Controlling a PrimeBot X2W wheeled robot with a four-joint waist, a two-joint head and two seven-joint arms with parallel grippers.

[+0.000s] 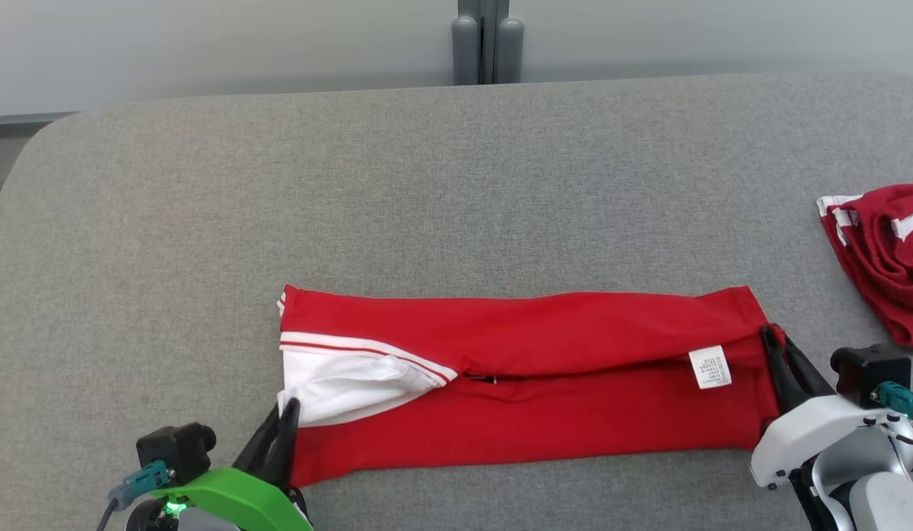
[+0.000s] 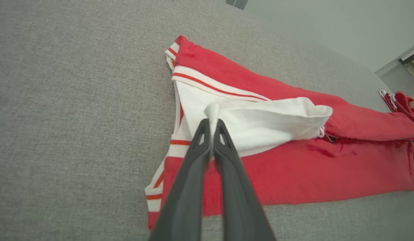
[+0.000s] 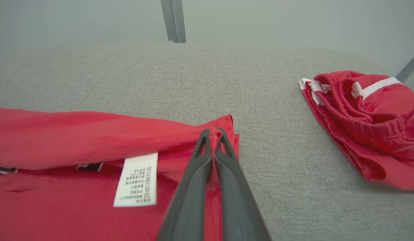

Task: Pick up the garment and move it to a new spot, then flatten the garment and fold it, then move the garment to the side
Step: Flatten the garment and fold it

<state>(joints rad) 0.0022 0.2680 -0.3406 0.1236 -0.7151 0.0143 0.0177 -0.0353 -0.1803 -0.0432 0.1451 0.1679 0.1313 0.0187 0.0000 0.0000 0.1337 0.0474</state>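
A red garment (image 1: 560, 376) with white trim and a white inner lining lies stretched left to right across the grey table (image 1: 427, 184), folded lengthwise, with a white care label (image 1: 710, 366) near its right end. My left gripper (image 1: 287, 413) is shut on a pinch of the white lining at the garment's left end (image 2: 212, 113). At the opposite end my right gripper (image 1: 772, 338) is shut on the red edge (image 3: 213, 132), just right of the label (image 3: 136, 180).
A second red garment (image 1: 888, 254) with white stripes lies bunched at the table's right edge, also in the right wrist view (image 3: 367, 124). A grey post (image 1: 487, 40) stands behind the table's far edge. Open grey surface spans the far half.
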